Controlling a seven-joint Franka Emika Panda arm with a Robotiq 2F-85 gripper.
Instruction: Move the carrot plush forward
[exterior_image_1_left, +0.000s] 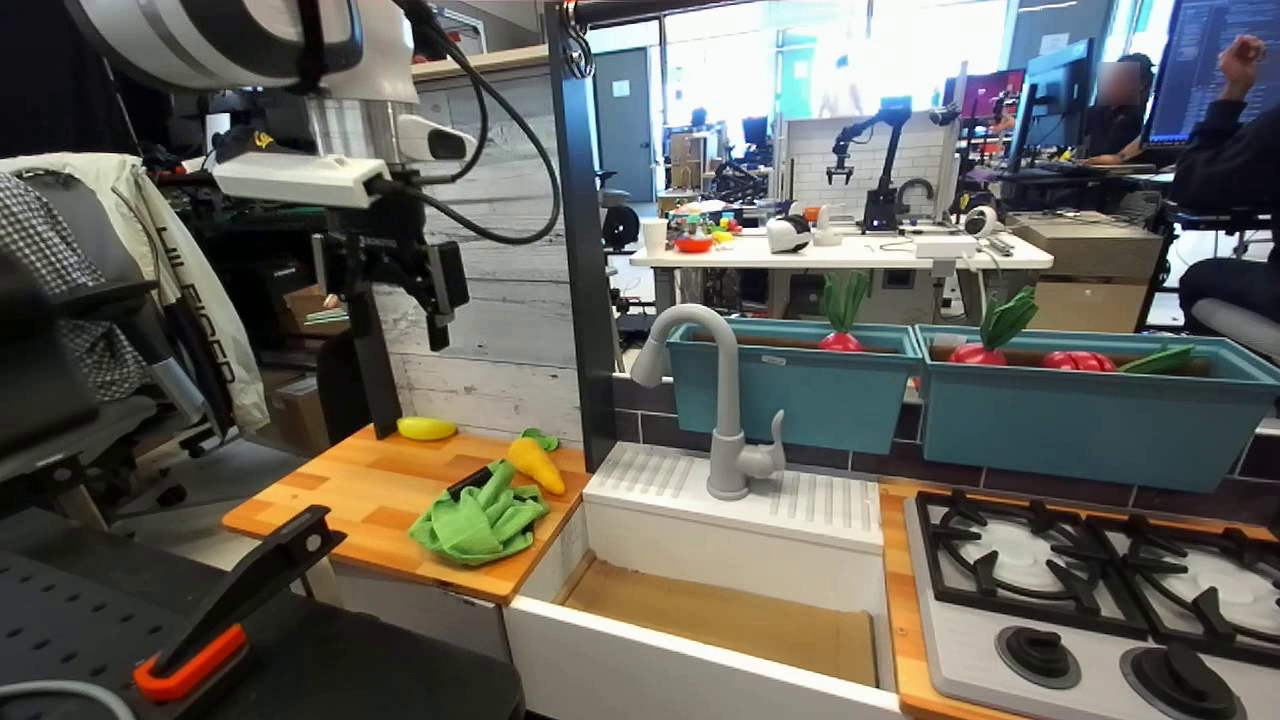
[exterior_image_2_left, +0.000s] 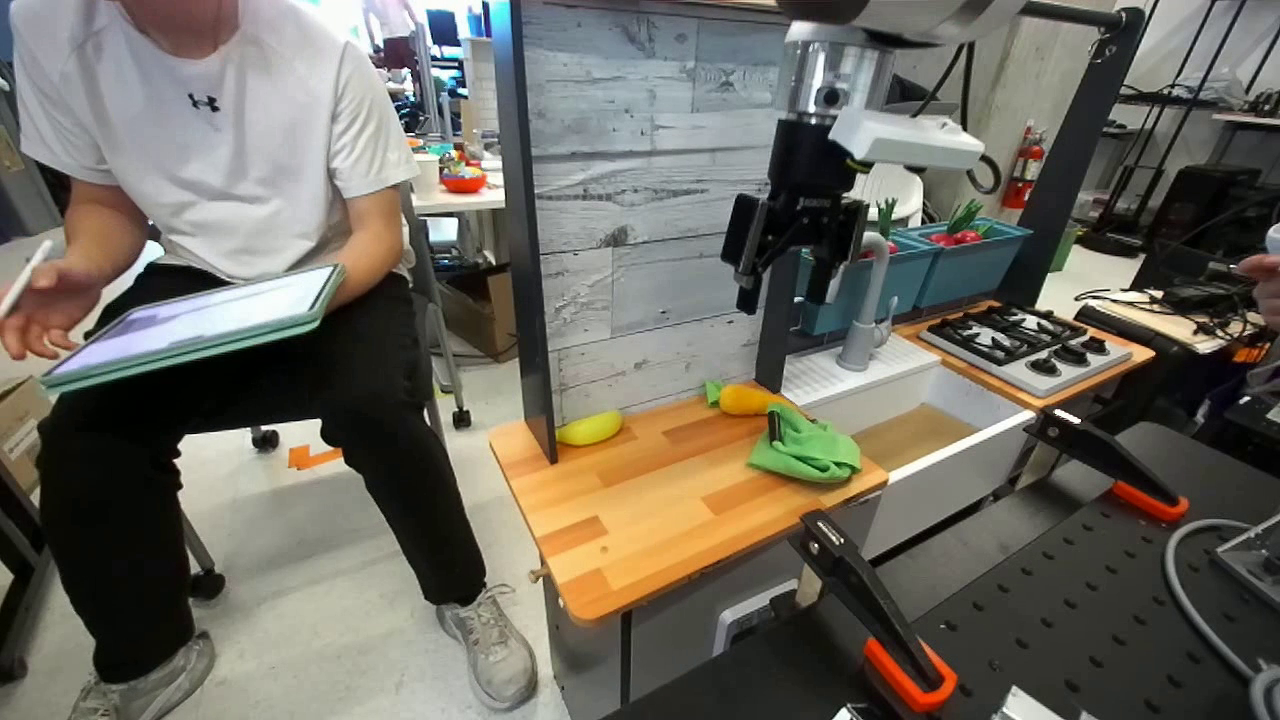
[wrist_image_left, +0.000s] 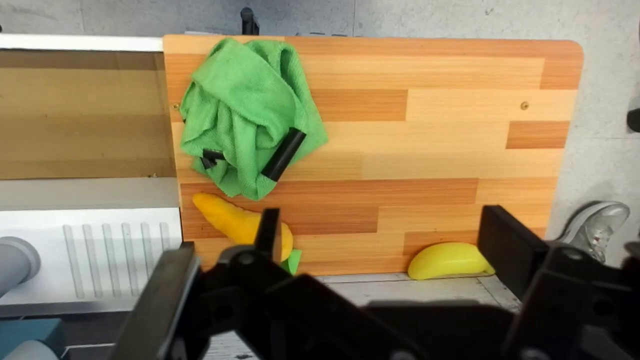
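The carrot plush (exterior_image_1_left: 536, 465) is orange-yellow with green leaves and lies on the wooden counter (exterior_image_1_left: 350, 490), near its back corner beside the sink. It also shows in an exterior view (exterior_image_2_left: 748, 401) and in the wrist view (wrist_image_left: 230, 218), where a finger hides part of its thick end. My gripper (exterior_image_1_left: 385, 300) hangs high above the counter, apart from everything on it. It shows in an exterior view (exterior_image_2_left: 785, 288) and in the wrist view (wrist_image_left: 382, 225). Its fingers are wide apart with nothing between them.
A crumpled green cloth (wrist_image_left: 250, 110) with black pieces lies just in front of the carrot. A yellow banana (wrist_image_left: 447, 260) lies at the back edge against the wood-panel wall (exterior_image_2_left: 650, 230). The sink (exterior_image_1_left: 700, 665) and faucet (exterior_image_1_left: 728, 400) adjoin the counter. A clamp (exterior_image_2_left: 870, 600) stands at the front.
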